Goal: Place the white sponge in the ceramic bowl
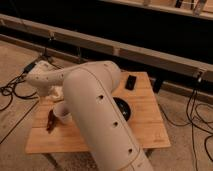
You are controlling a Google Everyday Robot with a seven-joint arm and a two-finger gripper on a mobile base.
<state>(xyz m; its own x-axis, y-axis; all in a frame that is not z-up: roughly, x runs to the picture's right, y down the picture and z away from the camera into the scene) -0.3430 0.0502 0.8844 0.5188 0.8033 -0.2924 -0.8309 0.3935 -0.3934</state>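
Note:
My white arm (pixel 95 105) fills the middle of the camera view and reaches left over the wooden table (pixel 145 130). The gripper (pixel 54 94) hangs at the arm's left end, above the table's back left part, just behind a white cup (pixel 62 113). The black ceramic bowl (pixel 124 109) sits mid-table to the right of the arm, and its left half is hidden behind the arm. The white sponge shows just below the gripper; the arm hides much of the table's left side.
A brown-red object (pixel 51 120) lies left of the cup near the table's left edge. A small black device (pixel 130 82) lies at the back of the table. Cables (pixel 12 92) run over the floor to the left and right. A dark wall with a rail (pixel 150 52) stands behind.

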